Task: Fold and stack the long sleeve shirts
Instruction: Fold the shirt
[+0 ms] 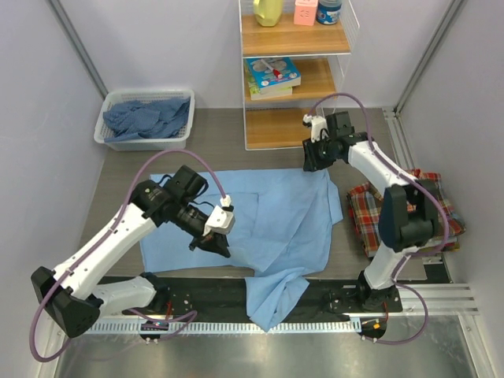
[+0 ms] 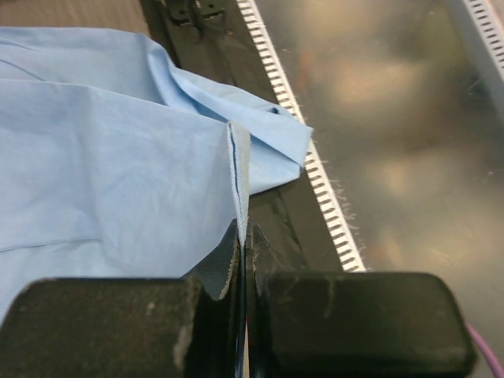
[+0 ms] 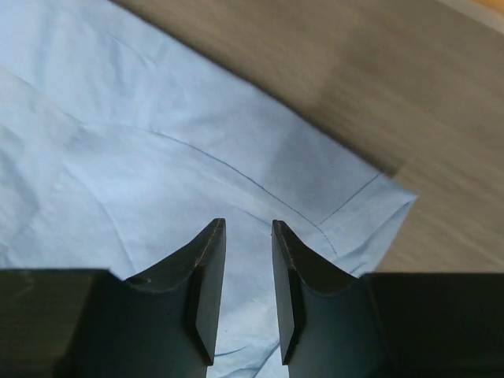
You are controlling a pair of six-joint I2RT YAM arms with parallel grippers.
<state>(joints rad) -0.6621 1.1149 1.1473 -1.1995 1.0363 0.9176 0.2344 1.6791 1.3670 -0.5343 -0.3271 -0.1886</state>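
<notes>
1. The left gripper [image 2: 246,236] is clamped shut on a stitched edge of a light blue shirt [image 1: 272,209] of plain thin cloth. The edge stands up as a narrow ridge between the two black fingers.
2. The left arm [image 1: 110,244] reaches from its base at the near left, sloping up and right. Its wrist angles down over the near part of the shirt.
3. The right gripper [image 3: 249,228] has its fingers a little apart, with nothing between them. It points down at the far right corner of the shirt; it does not touch the cloth.
4. The right arm [image 1: 394,213] rises from its base at the near right, then stretches far and left, ending just in front of a wooden shelf unit [image 1: 295,39].
5. The light blue shirt lies spread across the middle of the brown table [image 1: 220,134]. One part hangs over the near edge, across the black rail.
6. A folded red, yellow and blue plaid shirt [image 1: 364,206] lies at the right, partly under the right arm.
7. Crumpled darker blue shirts [image 1: 146,118] fill a white plastic basket [image 1: 106,126] at the far left.
</notes>
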